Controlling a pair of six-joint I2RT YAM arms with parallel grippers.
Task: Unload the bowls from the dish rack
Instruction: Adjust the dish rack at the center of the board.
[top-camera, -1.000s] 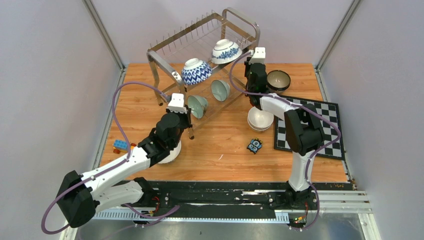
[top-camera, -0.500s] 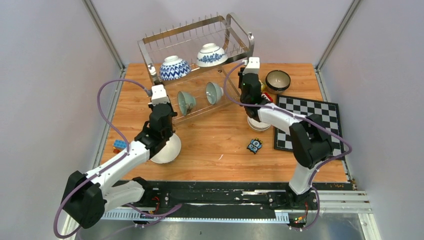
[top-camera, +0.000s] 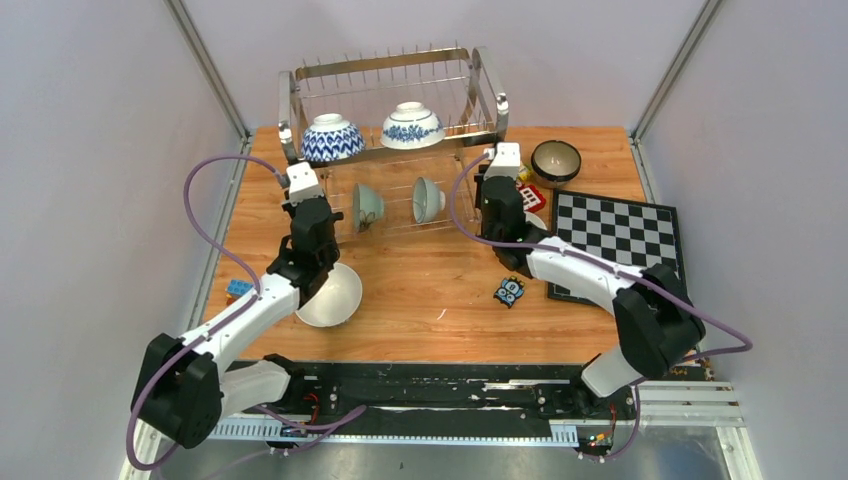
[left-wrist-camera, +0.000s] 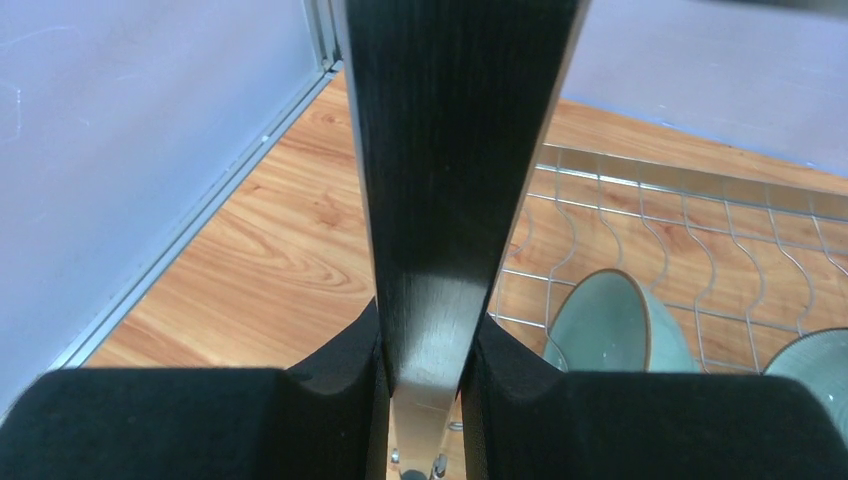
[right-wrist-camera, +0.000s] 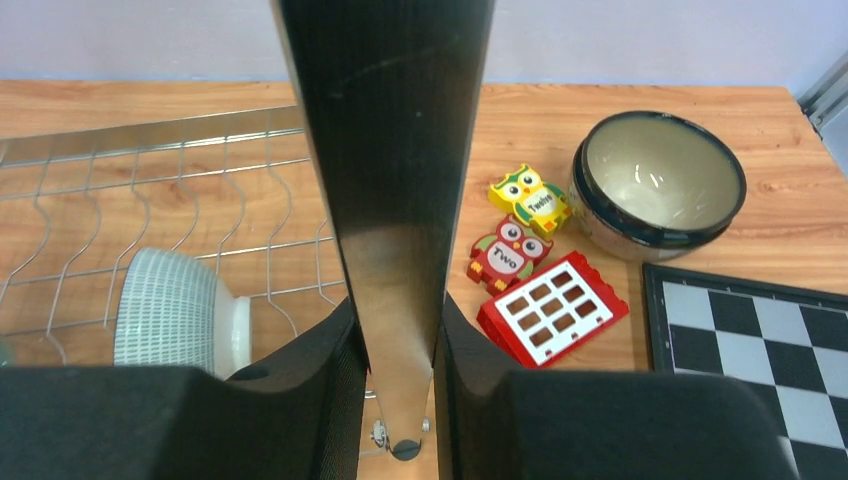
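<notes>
The dish rack (top-camera: 390, 75) stands at the back of the table, nearly square to the rear wall. Two blue-and-white bowls (top-camera: 331, 137) (top-camera: 411, 124) rest upside down on its upper tier. Two pale green bowls (top-camera: 366, 206) (top-camera: 427, 198) stand on edge in the lower tier. My left gripper (top-camera: 298, 168) (left-wrist-camera: 425, 350) is shut on the rack's left front steel leg (left-wrist-camera: 440, 200), with a green bowl (left-wrist-camera: 610, 325) just to its right. My right gripper (top-camera: 500, 148) (right-wrist-camera: 397, 340) is shut on the right front leg (right-wrist-camera: 390, 150), beside a ribbed pale bowl (right-wrist-camera: 175, 310).
A white bowl (top-camera: 335, 297) sits on the table under my left arm. A dark brown bowl (top-camera: 555, 160) (right-wrist-camera: 655, 185) stands at the back right. Owl blocks (right-wrist-camera: 528, 200) and a red block (right-wrist-camera: 552, 312) lie beside the chessboard (top-camera: 620, 235). Small toys (top-camera: 510, 291) (top-camera: 240, 290) lie nearer.
The rack has swung from a skewed pose to nearly square with the back wall and shifted left. Both arms moved with it, still clamped on its legs.
</notes>
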